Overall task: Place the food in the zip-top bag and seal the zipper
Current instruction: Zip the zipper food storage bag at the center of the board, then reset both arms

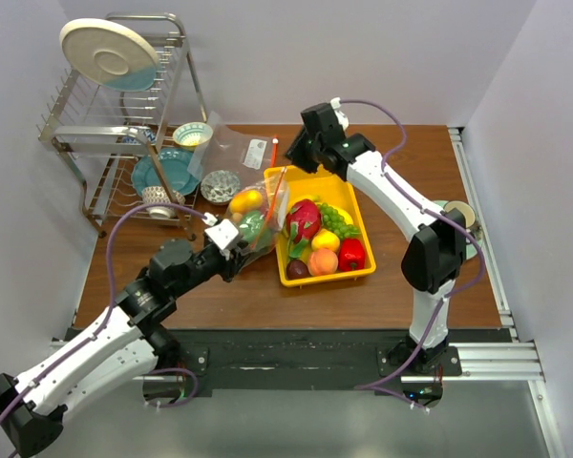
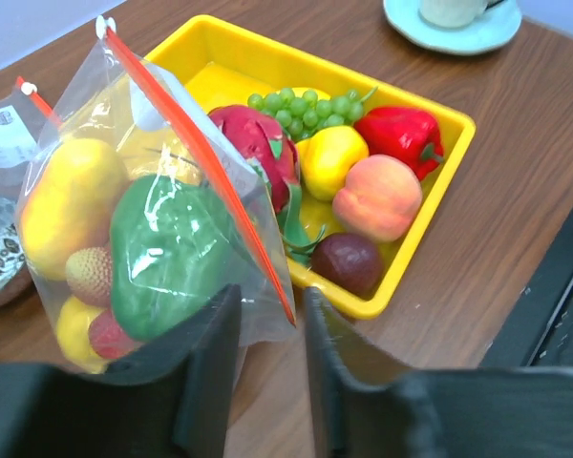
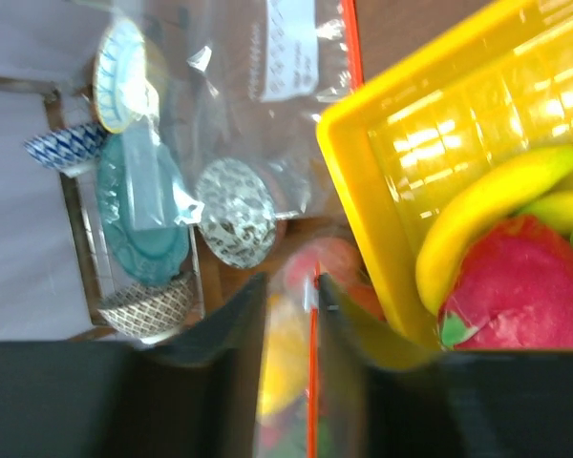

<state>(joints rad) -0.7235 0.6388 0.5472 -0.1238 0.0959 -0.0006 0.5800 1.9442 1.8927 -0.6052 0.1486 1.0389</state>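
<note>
The zip-top bag [image 1: 253,221] stands left of the tray, holding a yellow mango [image 2: 67,205], a green pepper [image 2: 172,253] and small red and yellow fruit. Its orange-red zipper [image 2: 201,162] runs up the mouth. My left gripper [image 1: 231,246] is at the bag's near corner; in the left wrist view [image 2: 272,334] its jaws stand apart with that corner between them. My right gripper [image 1: 292,160] is at the bag's far top corner; in the right wrist view [image 3: 291,305] its jaws straddle the zipper [image 3: 312,382], apart. More food lies in the tray: dragon fruit [image 1: 303,218], grapes [image 1: 336,221], peach [image 1: 323,260], red pepper [image 1: 351,254].
The yellow tray [image 1: 329,279] touches the bag's right side. A flatter clear bag with a white label [image 1: 256,153] lies behind. A dish rack [image 1: 124,114] with plates and patterned bowls [image 1: 220,186] stands at the back left. A saucer with a cup [image 1: 463,218] sits at the right edge.
</note>
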